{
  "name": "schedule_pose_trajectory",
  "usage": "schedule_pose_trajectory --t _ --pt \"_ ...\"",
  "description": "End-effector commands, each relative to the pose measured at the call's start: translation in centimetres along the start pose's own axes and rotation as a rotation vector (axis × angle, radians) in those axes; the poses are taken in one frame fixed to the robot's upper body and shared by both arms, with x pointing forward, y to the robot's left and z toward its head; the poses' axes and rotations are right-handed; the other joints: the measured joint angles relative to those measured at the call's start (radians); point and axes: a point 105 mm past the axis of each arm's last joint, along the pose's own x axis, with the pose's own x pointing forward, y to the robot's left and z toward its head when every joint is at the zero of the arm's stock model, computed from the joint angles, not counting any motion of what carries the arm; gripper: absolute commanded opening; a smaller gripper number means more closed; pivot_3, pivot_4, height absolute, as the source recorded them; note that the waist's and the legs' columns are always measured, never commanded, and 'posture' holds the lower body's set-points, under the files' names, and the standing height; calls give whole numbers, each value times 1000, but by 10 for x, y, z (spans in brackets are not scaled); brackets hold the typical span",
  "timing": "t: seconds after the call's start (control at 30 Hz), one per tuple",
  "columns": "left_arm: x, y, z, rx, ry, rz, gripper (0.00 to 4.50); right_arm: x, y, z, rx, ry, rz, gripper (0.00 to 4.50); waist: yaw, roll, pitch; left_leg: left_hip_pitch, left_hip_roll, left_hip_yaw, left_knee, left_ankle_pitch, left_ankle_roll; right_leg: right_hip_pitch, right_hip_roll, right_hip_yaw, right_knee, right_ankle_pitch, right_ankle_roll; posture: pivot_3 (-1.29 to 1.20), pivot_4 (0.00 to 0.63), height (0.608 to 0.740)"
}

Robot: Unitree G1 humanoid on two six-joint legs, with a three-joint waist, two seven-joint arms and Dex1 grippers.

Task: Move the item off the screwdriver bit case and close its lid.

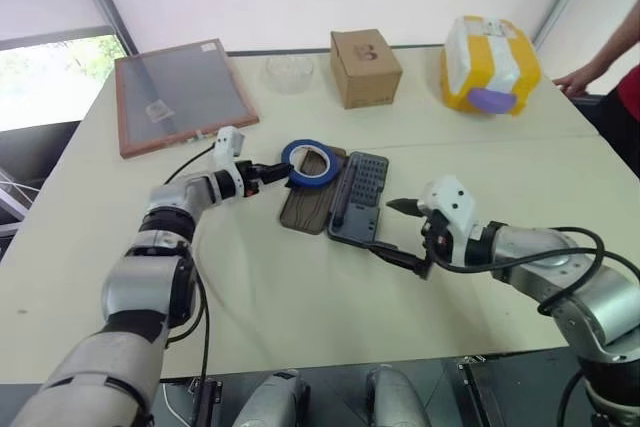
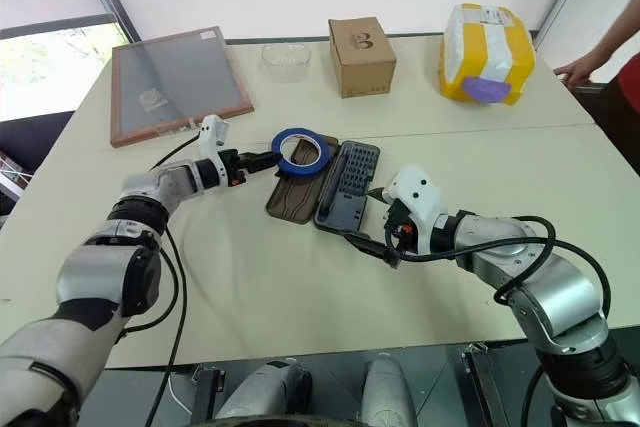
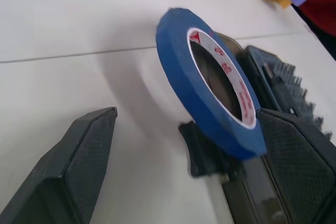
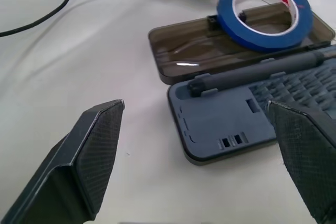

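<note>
- where's the tape (image 1: 297, 177)?
- tilted on the case (image 1: 360, 192) lid (image 1: 306, 211), against one finger (image 3: 299, 171) of the wide-open left tool (image 1: 280, 173).
- right tool (image 1: 404, 233)?
- wide open, empty, just beside the case.

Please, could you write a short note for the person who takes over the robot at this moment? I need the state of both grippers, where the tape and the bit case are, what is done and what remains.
Left gripper: open at the blue tape roll, one finger by its rim, not clamped.
Right gripper: open and empty, at the near end of the screwdriver bit case.
The case lies open on the table. The tape rests tilted on the far end of its lid.
Done: nothing yet; the tape is not off the case.
Left: grip the tape, set it on the table, fold the lid shut.
</note>
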Motion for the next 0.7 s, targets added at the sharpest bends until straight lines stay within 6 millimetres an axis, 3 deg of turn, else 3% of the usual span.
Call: schedule_pose_trajectory --t 0.03,0.13,0.23,0.47,0.7 --pt "9 -7 11 8 -47 -2 4429 -4 2 9 -30 -35 -29 4488 -1 0 0 0 0 0 0 0 0 0 0 0 0 0 0 0 150 740" --pt "15 -12 11 -17 -66 -4 4429 -4 1 9 -25 -36 -41 4488 -1 0 0 0 0 0 1 0 0 0 0 0 0 0 0 0 150 740" --pt "20 -14 13 -45 -97 7 3555 -3 0 8 -21 -38 -52 4500 -1 0 0 0 0 0 2 0 0 0 0 0 1 0 0 0 150 740" --pt "21 -13 17 -60 -140 23 27 -1 0 6 -13 -35 -55 4500 -2 -1 0 -1 0 0 3 0 0 0 0 0 1 0 0 0 150 740" --pt "16 -10 30 -68 -219 36 27 3 1 4 -6 -33 -45 4500 -3 -1 0 -1 0 0 3 0 0 0 0 0 2 0 0 0 150 740"
